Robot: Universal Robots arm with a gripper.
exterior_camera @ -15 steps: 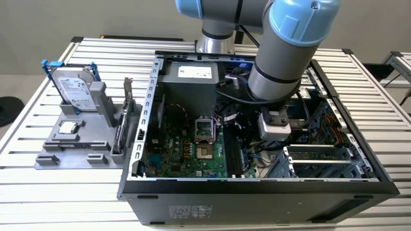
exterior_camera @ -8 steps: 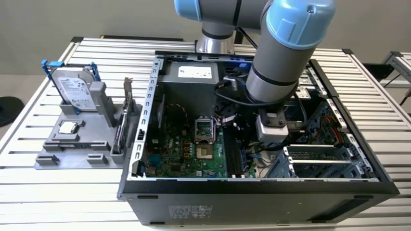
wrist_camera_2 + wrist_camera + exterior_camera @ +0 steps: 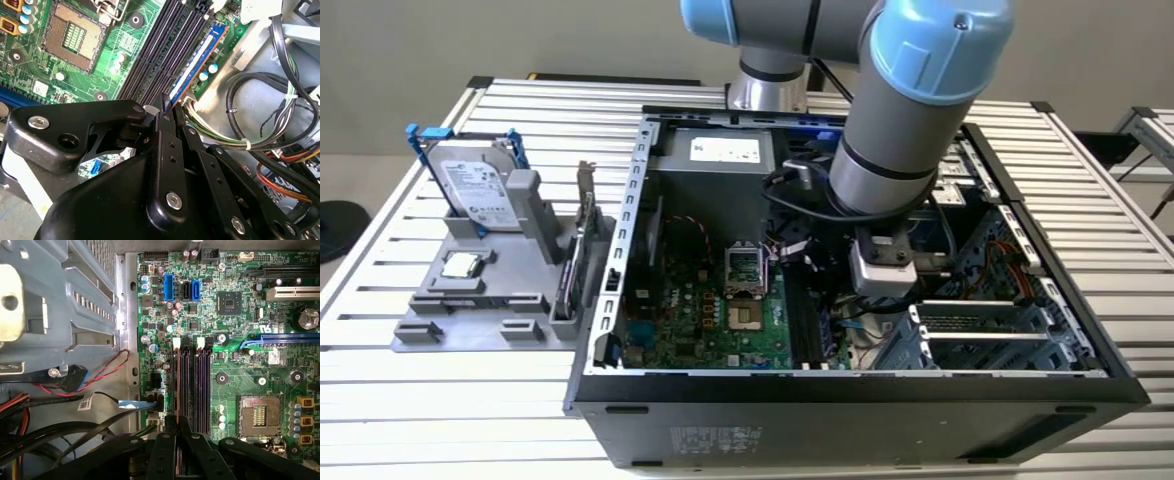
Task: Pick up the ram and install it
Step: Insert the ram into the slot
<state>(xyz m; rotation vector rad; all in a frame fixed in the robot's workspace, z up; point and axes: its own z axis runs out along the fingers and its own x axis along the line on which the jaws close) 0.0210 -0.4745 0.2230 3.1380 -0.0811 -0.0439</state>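
Hand (image 3: 167, 107) reaching down inside the open computer case (image 3: 854, 385), fingers closing on the near end of the ram (image 3: 197, 62), blue stick held on edge just above the outermost memory slot (image 3: 176, 390), processor socket (image 3: 75, 35) lying just beyond the slots.

Slatted aluminium worktable (image 3: 440, 400) fills exterior view. Plain beige wall (image 3: 520, 35) behind. Second slatted table (image 3: 1154, 130) at exterior view's right edge. Even, soft light, pale floor (image 3: 354, 175).

Matt black end effector (image 3: 167, 107) (glossy screw heads)
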